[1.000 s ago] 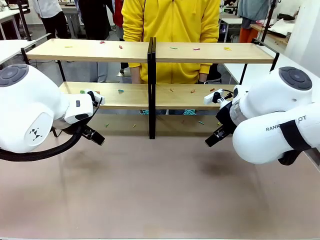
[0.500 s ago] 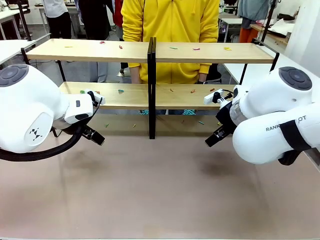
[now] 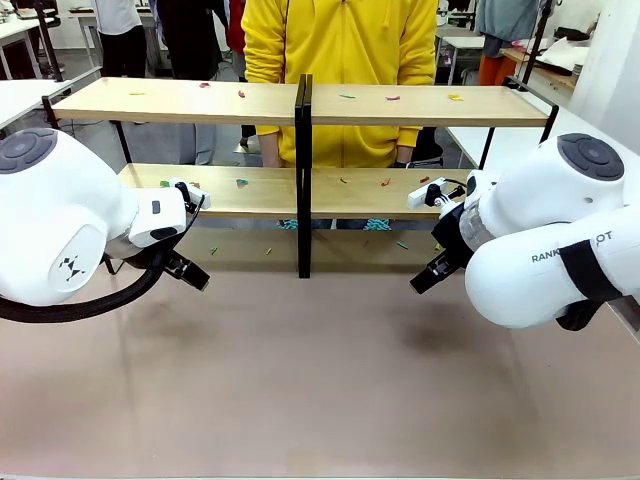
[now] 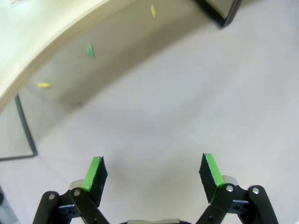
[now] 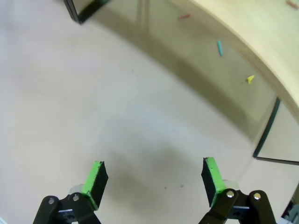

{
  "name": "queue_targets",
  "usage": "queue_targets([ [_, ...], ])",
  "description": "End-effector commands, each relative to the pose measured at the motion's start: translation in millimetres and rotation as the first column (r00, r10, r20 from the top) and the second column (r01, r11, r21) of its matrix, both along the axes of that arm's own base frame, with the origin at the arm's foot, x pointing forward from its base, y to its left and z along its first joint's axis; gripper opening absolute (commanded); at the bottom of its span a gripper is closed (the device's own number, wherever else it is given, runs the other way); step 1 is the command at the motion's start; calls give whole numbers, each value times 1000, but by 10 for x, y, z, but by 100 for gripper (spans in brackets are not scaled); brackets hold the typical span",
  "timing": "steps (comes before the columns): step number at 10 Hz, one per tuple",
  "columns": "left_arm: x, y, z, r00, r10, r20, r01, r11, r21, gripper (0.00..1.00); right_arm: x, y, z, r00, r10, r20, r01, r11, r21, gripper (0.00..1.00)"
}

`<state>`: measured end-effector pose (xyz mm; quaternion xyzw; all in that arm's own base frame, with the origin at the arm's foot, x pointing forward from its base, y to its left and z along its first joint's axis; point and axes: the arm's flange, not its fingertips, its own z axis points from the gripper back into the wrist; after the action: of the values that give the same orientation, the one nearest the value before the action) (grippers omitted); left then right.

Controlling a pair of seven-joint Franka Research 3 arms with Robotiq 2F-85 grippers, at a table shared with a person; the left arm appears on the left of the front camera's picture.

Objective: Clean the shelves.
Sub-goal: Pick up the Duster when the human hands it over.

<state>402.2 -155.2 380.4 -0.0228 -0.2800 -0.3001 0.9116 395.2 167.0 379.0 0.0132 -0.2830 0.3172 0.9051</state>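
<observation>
While both arms sit low at the near side of the table, we judge that the cleaning is at its opening step, the approach. The shelves, a wide two-tier rack of light wood boards on a thin black metal frame, stand across the far half of the grey-brown tabletop, with a person in a yellow top behind them. Small coloured scraps lie scattered on both boards, and a few more lie on the tabletop under the lower board.

We see the black left gripper with its green pads spread wide and nothing between them, poised over bare tabletop. A green scrap and a yellow one lie ahead of it in the shadow under the lower board. The right gripper is likewise wide apart and empty, with a teal scrap and a yellow scrap near the frame leg beyond it. Neither claw touches the rack or any scrap.

We reckon the next move calls for both arms to lift up and away from the rack, out to the sides, leaving the scraps where they lie. Reaching the lower board means passing beneath the upper one, so clearance from the wood edge and the black centre post will matter.
</observation>
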Motion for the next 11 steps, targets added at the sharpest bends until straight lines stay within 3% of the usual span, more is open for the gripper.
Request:
queue_targets([
  [1,-706,469,633,981,-149,122,163,980,-115,100,-442,-447,645,994,44,100,-52,996,79,100],
  [3,-1527,981,1091,931,-189,311,245,958,-150,100,-936,-945,1225,972,71,226,-107,983,151,100],
  [5,-1976,1358,1233,882,-165,441,277,939,-202,100,-1258,-1217,1553,936,85,342,-151,974,169,100],
  [8,-2160,1613,1283,831,-9,556,248,901,-357,100,-1435,-1322,1851,884,42,466,-129,979,157,100],
  [11,-2119,1543,1295,832,121,541,115,917,-383,100,-1402,-1312,1918,873,38,486,-139,975,173,100],
])
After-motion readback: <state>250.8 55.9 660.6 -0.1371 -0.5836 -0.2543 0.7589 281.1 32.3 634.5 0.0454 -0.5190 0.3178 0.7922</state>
